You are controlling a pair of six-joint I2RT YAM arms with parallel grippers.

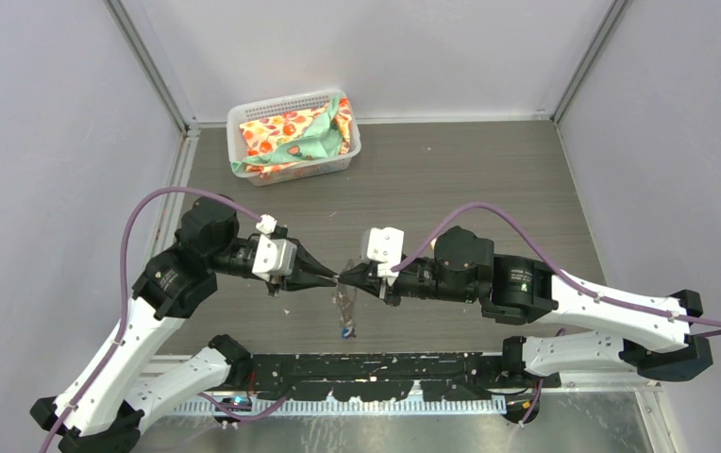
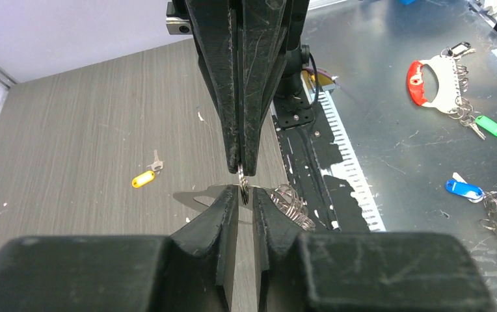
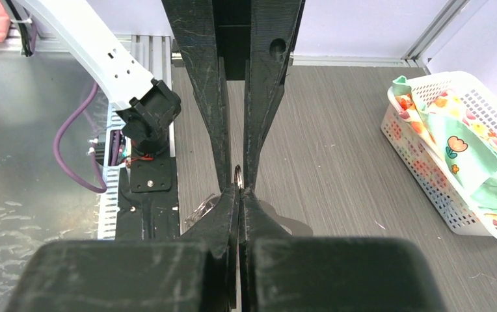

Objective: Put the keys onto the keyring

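Left gripper (image 2: 246,209) has its fingers nearly together, and a small ring (image 2: 242,188) stands in the narrow gap; whether they press on it, I cannot tell. On the table (image 2: 70,162) the yellow key (image 2: 144,179) lies alone, well apart. Below the fingertips is the flat silver keyring (image 2: 200,196), with the blue key (image 1: 347,330) at its end nearer the arm bases. Right gripper (image 2: 240,162) meets the left one tip to tip and is closed on the same small ring.
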